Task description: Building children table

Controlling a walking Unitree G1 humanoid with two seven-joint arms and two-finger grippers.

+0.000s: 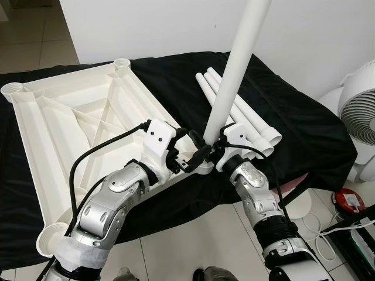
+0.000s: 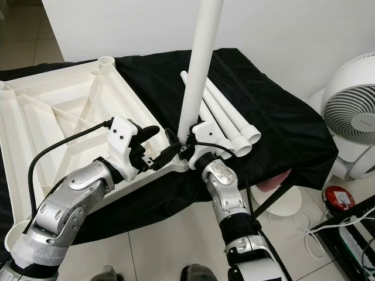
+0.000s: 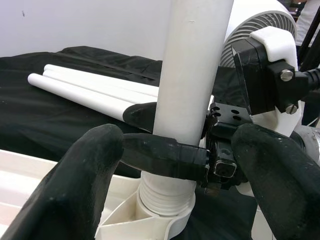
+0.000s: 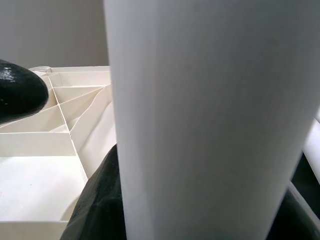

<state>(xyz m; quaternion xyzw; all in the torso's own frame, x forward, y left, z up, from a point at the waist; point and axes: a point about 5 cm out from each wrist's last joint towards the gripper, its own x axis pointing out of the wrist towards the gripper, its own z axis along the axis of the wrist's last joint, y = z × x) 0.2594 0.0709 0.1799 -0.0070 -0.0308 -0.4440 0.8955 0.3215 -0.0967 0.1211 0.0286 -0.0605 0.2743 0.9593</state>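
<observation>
The white table top (image 1: 70, 117) lies upside down on a black cloth. A white table leg (image 1: 234, 70) stands upright in the corner socket (image 3: 165, 210) nearest me. My right gripper (image 1: 212, 151) is shut on the leg just above the socket. The leg (image 4: 210, 120) looms close in the right wrist view. My left gripper (image 2: 157, 145) is open beside the same corner, its fingers (image 3: 75, 170) spread on either side of the leg without touching it. Three spare legs (image 1: 246, 117) lie together on the cloth behind the standing one.
Empty sockets sit at the other corners (image 1: 122, 61) (image 1: 12, 91) (image 1: 50, 240). A white fan (image 1: 360, 111) stands on the floor to the right, with cables and a red round object (image 1: 348, 202) near it. A white wall runs behind the table.
</observation>
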